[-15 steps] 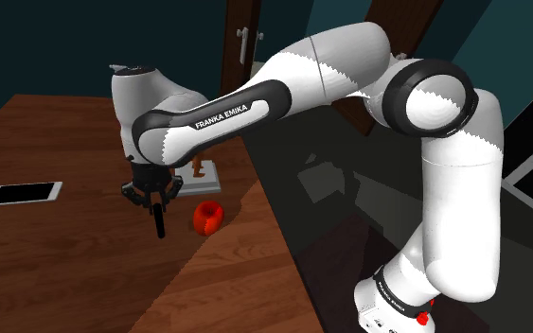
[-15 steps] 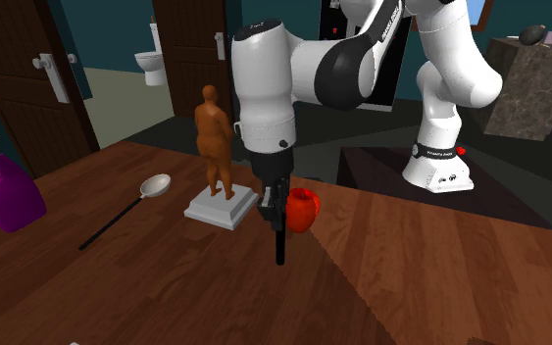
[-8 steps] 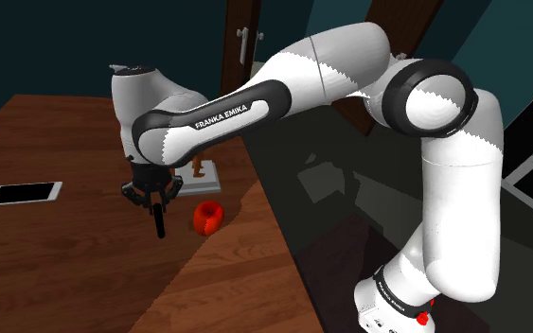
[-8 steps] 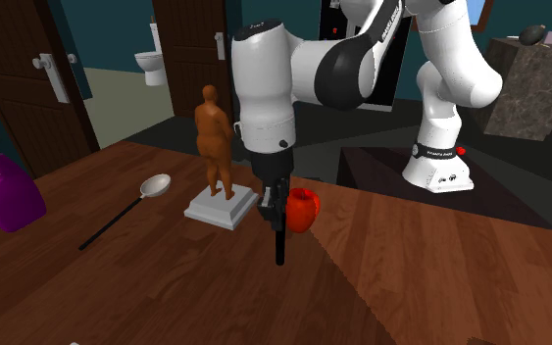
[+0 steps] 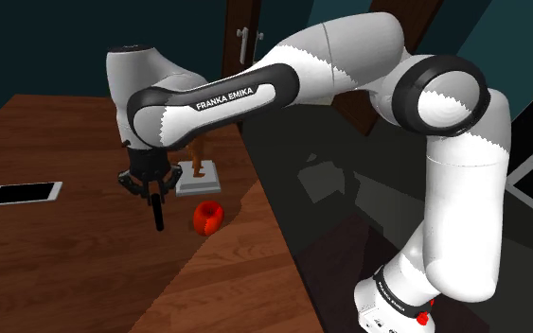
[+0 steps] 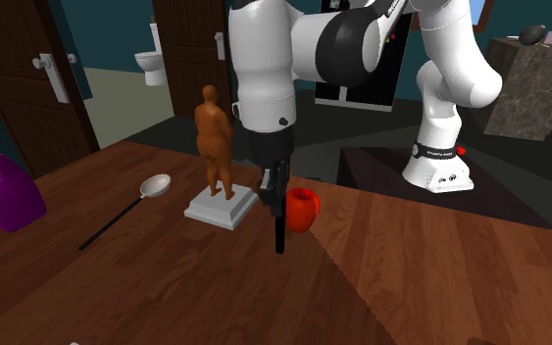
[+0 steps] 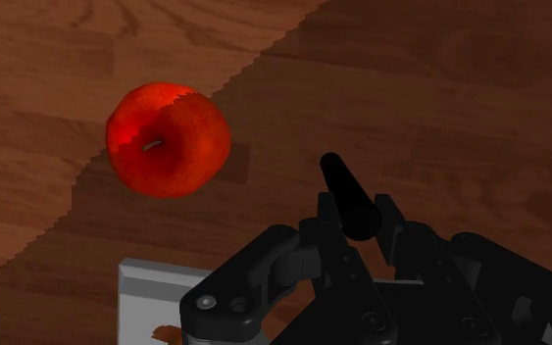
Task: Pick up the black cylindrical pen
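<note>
The black cylindrical pen (image 5: 158,214) hangs upright, its lower end just above the brown wooden table (image 5: 56,255). My gripper (image 5: 151,185) is shut on the pen's upper end. From the second exterior view the pen (image 6: 279,223) points straight down from the gripper (image 6: 275,186), right beside a red apple (image 6: 303,209). In the wrist view the pen (image 7: 347,196) sticks out from between the black fingers (image 7: 401,230), with the apple (image 7: 168,139) lying on the wood beyond it.
A brown figurine (image 6: 215,137) on a white base (image 6: 223,206) stands close behind the gripper. A long-handled spoon (image 6: 126,208) and a purple spray bottle (image 6: 9,191) lie further along the table. A white phone (image 5: 23,193) is near the shoulder view's left. The table edge (image 5: 274,236) runs past the apple.
The arm has risen a little and the gripper has gone up with the pen still held; the pen's tip is now higher above the table.
</note>
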Available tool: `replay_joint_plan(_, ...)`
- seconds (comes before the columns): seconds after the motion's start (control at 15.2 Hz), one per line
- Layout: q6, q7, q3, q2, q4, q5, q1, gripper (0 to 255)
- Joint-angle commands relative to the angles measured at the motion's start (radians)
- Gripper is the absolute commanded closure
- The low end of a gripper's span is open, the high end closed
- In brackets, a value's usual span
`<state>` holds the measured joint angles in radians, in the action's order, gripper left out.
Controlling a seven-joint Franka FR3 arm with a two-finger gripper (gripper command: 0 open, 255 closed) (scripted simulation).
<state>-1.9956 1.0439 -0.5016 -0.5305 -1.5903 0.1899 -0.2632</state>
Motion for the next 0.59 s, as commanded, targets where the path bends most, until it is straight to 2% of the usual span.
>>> replay_joint_plan(0.0,0.022,-0.003,-0.004,0.012,0.01,-0.006,0.002,255)
replay_joint_plan(0.53,0.091,-0.008,-0.012,0.039,0.055,-0.02,0.004,255)
